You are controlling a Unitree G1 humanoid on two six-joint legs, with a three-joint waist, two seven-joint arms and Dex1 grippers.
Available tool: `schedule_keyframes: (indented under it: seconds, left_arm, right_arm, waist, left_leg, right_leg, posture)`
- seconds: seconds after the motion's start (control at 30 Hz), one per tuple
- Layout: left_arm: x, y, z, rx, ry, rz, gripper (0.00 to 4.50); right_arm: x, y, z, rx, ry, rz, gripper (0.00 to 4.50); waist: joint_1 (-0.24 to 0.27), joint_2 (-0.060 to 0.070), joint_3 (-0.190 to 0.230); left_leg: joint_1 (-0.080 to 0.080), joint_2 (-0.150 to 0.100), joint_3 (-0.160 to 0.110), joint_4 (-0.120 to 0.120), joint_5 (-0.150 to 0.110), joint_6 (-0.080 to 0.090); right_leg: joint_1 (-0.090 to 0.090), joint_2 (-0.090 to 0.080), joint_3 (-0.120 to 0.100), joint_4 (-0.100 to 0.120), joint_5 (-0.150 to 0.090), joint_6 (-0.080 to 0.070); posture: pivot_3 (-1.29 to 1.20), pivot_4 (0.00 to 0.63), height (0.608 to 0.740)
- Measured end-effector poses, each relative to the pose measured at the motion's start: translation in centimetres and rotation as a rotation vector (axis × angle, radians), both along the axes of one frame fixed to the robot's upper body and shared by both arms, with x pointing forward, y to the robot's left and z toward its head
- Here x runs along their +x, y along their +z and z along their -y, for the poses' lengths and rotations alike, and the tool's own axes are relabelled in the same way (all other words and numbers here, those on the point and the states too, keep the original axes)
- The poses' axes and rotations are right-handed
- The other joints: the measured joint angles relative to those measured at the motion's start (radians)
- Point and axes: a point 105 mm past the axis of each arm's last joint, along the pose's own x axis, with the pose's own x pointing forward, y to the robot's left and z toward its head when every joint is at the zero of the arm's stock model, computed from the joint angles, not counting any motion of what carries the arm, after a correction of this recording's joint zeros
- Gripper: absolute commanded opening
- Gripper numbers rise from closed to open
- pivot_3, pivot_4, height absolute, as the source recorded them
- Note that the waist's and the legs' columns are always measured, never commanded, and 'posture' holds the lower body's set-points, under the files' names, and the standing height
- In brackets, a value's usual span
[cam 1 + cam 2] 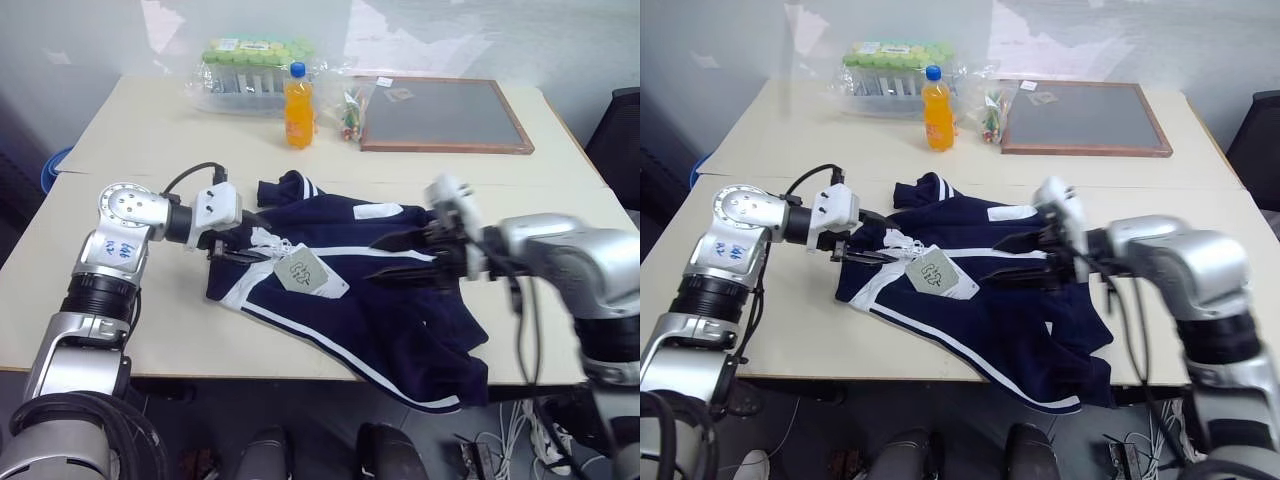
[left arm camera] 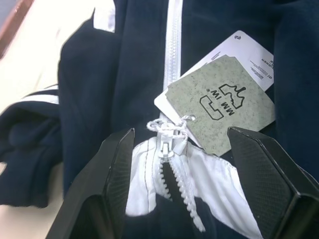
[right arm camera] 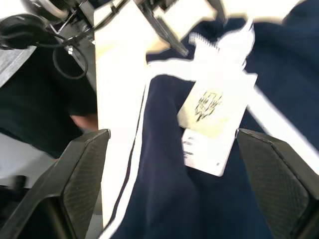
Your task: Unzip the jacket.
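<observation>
The navy jacket (image 1: 370, 300) lies flat on the table, its white stripes showing and its lower part hanging over the front edge. A grey-green paper tag (image 1: 303, 270) is tied at the collar. My left gripper (image 1: 236, 251) is open at the collar. In the left wrist view the zipper pull (image 2: 167, 145) lies between its fingers (image 2: 114, 164) without touching them, and the white zipper (image 2: 172, 45) runs on from there. My right gripper (image 1: 376, 258) hovers open over the jacket's chest, pointing toward the tag (image 3: 209, 107).
At the back of the table stand an orange drink bottle (image 1: 298, 106), a wrapped pack of green-capped bottles (image 1: 254, 68), a small packet (image 1: 351, 113) and a framed grey board (image 1: 441, 115). Bare tabletop (image 1: 140, 150) lies left of the jacket.
</observation>
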Motion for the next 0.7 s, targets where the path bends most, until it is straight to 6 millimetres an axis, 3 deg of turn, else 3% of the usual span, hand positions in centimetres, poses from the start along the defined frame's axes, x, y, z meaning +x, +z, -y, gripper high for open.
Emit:
schedule_keyframes:
  seconds: [0.1,0.37,0.6,0.7]
  left_arm:
    - [0.1,-0.7,0.1,0.019,-0.008,-0.008,3.14]
    - [0.2,-1.6,-0.4,0.049,-0.006,-0.003,3.14]
    - [0.6,-2.4,-1.1,0.056,0.023,-0.011,3.14]
    - [0.8,-3.0,-1.5,0.058,0.047,-0.021,3.14]
  right_arm:
    - [1.7,-2.1,-1.7,-0.037,-0.037,-0.071,4.21]
    - [4.8,-3.8,-3.9,-0.06,-0.111,-0.129,4.21]
    - [4.7,-3.9,-4.5,-0.056,-0.081,-0.157,4.21]
    - [4.3,-4.4,-5.9,-0.041,-0.066,-0.204,3.62]
  waist:
    - [-0.002,0.0,0.0]
    - [-0.012,0.0,0.0]
    - [-0.029,0.0,0.0]
    - [-0.036,0.0,0.0]
  left_leg:
    - [-0.001,0.0,0.0,0.0,0.0,0.0]
    - [-0.001,0.0,-0.001,0.0,0.0,0.0]
    - [0.0,0.0,-0.001,-0.001,0.0,0.0]
    - [0.001,0.001,0.0,-0.001,0.0,-0.001]
  right_leg:
    - [-0.001,0.0,0.0,0.0,0.0,0.0]
    - [-0.001,0.0,-0.001,0.001,0.0,0.0]
    - [-0.001,0.0,-0.001,0.001,0.0,0.0]
    - [-0.001,0.0,-0.002,0.002,0.0,0.0]
  posture:
    - [0.0,0.15,0.74]
    - [0.0,0.15,0.74]
    - [0.0,0.15,0.74]
    - [0.0,0.15,0.74]
